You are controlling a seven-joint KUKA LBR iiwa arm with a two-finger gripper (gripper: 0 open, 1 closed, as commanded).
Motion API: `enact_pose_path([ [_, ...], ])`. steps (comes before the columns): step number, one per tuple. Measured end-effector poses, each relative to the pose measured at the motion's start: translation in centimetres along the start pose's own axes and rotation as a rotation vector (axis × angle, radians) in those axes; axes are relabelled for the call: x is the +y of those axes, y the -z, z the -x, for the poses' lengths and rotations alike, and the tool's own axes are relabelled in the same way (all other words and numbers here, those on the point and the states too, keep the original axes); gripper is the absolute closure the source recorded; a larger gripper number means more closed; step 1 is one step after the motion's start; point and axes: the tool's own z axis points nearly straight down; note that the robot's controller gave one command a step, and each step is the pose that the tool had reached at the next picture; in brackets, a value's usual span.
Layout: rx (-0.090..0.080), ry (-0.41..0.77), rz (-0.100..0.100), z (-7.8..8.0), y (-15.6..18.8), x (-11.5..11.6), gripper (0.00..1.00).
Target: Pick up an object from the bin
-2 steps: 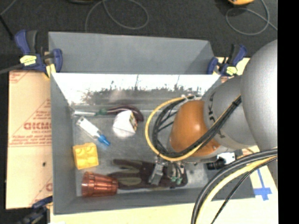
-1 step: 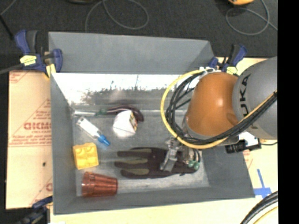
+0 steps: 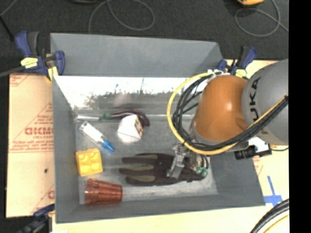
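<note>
Grey bin (image 3: 68,130) holds yellow block (image 3: 89,162), red cup (image 3: 103,192), black glove (image 3: 143,168); gripper (image 3: 176,168) over glove, state unclear

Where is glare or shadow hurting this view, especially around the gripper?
Camera view: glare whitens the back wall of the grey metal bin; the floor by the yellow toy block is evenly lit; the arm shades the right end of the black glove, so the gripper is hard to outline against the dark fabric there.

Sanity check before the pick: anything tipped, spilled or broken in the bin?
Only the red cup, lying on its side at lower left. The yellow block, white lump and black glove just lie loose; no spill or damage visible.
</note>
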Motion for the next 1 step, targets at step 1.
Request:
enact_pose_path([
  [1, -0.003, -0.005, 0.000, 0.62, 11.65, -0.30, 1.00],
])
